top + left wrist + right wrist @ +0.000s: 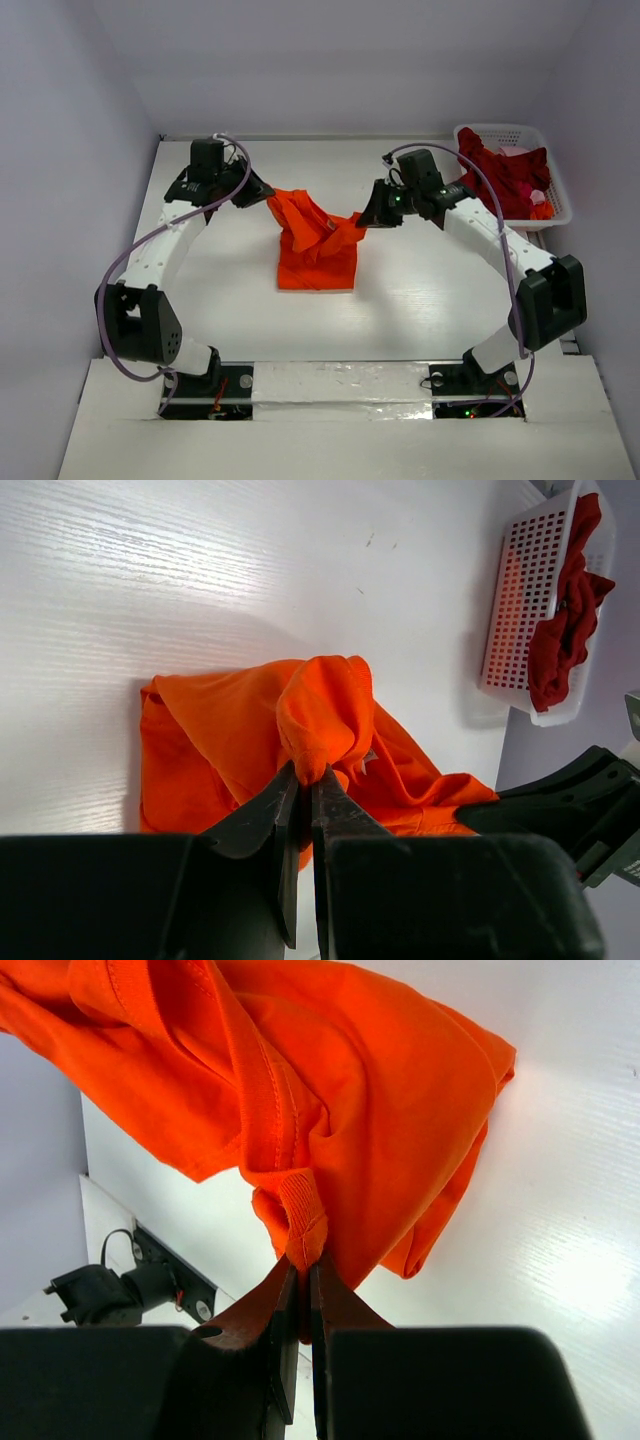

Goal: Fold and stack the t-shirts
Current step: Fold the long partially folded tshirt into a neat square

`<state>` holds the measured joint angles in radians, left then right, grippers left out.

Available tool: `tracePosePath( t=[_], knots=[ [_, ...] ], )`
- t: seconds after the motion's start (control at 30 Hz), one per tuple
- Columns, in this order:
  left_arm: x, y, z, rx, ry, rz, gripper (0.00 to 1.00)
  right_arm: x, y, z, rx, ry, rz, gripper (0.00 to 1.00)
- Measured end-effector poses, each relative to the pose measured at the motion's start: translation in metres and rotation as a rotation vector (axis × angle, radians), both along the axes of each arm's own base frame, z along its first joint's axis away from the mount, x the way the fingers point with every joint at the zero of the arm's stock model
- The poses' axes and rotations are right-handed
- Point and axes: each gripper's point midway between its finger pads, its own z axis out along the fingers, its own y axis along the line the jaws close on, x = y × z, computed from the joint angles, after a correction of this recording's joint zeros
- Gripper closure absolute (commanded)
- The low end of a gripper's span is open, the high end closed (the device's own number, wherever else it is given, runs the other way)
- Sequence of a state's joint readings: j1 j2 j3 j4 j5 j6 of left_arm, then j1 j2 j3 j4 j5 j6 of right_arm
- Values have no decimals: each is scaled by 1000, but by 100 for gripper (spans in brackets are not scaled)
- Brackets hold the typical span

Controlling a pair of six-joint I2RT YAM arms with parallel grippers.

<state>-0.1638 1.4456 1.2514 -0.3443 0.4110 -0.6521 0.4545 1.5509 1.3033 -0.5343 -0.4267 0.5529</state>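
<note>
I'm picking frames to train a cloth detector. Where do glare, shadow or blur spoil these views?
Top external: soft even light, orange t-shirt sharp. Left wrist: sheen on the table upper left, soft shadow above the shirt, near fingers dark. Right wrist: glare patch on the table at right, seams crisp.

The table [420, 300] in front of me was white, with a fine wood grain running across it, and pale panels [60, 150] closed it in at the left, the back and the right. Near its middle the orange t-shirt [318, 262] rested on it with only its lower part. That part lay flat and smooth, its bottom edge toward me, while the upper cloth rose off the surface. In the far right corner stood the white lattice basket [500, 128], with dark red t-shirts [498, 168] heaped inside and draped over its rim. My left base [203, 380] and right base [470, 378] sat at the near edge.
</note>
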Motion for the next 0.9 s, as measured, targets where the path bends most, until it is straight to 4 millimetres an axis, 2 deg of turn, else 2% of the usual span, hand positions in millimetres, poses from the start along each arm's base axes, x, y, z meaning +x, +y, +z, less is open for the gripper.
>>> tracePosePath(
  t=[0.23,0.5,0.9],
  knots=[
    [-10,1,-10,0,28,-1,96,-13,0,-7,-13,13,14,100],
    [-35,5,-27,7,71,0,96,-29,-3,-12,-24,23,19,100],
    [-65,10,-47,8,119,4,95,-50,-5,-38,-62,79,35,100]
  ],
)
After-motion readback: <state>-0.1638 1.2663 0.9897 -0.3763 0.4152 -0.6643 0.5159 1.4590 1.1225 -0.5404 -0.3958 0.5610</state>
